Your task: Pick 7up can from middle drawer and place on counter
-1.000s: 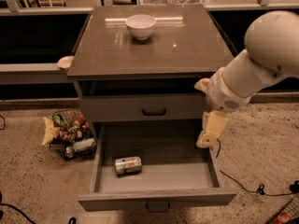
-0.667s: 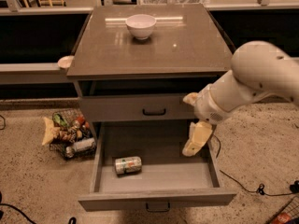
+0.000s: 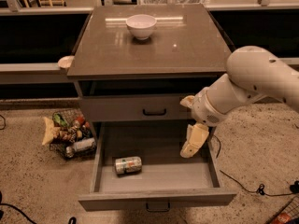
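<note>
The 7up can [image 3: 128, 164] lies on its side in the front left of the pulled-out middle drawer [image 3: 156, 198]. My gripper [image 3: 186, 126] hangs over the drawer's right part, to the right of the can and higher than it, well apart from it. Its two cream fingers [image 3: 194, 140] stand apart and hold nothing. The white arm reaches in from the right. The counter [image 3: 154, 50] tops the cabinet above the drawer, with a white bowl [image 3: 141, 26] at its back middle.
The shut upper drawer front with a black handle [image 3: 154, 111] is just above the open drawer. A wire basket of snacks [image 3: 69, 135] sits on the floor to the left. A cable [image 3: 243, 183] runs over the floor at right.
My arm has swung left and down, bringing the gripper from beside the drawer's right wall to over its right part. The can has not moved.
</note>
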Motion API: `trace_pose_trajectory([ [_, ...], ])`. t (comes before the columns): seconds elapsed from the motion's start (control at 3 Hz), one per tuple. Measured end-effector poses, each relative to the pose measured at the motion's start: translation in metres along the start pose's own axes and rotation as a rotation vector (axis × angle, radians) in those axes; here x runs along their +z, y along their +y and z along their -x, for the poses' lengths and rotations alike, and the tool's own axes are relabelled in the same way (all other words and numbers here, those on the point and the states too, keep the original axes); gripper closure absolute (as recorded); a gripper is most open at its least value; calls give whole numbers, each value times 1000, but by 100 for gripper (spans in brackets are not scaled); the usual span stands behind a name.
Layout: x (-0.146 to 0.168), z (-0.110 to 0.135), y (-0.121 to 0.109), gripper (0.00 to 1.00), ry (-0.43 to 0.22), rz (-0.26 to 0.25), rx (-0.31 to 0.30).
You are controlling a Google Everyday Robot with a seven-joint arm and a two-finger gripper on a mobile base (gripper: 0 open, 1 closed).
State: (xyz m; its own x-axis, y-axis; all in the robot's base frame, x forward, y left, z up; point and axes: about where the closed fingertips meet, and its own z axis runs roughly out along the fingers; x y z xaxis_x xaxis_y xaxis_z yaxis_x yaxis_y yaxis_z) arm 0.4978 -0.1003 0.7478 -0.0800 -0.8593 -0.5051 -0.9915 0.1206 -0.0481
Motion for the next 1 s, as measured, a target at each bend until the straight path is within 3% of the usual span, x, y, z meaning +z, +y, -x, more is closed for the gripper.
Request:
trace_pose_trajectory([
  [0.33,54,-5,9,0,23,41,-38],
  [0.67,105,-15,25,0,24,37,-51],
  [1.0,153,-21,31,0,-19,31,-63],
])
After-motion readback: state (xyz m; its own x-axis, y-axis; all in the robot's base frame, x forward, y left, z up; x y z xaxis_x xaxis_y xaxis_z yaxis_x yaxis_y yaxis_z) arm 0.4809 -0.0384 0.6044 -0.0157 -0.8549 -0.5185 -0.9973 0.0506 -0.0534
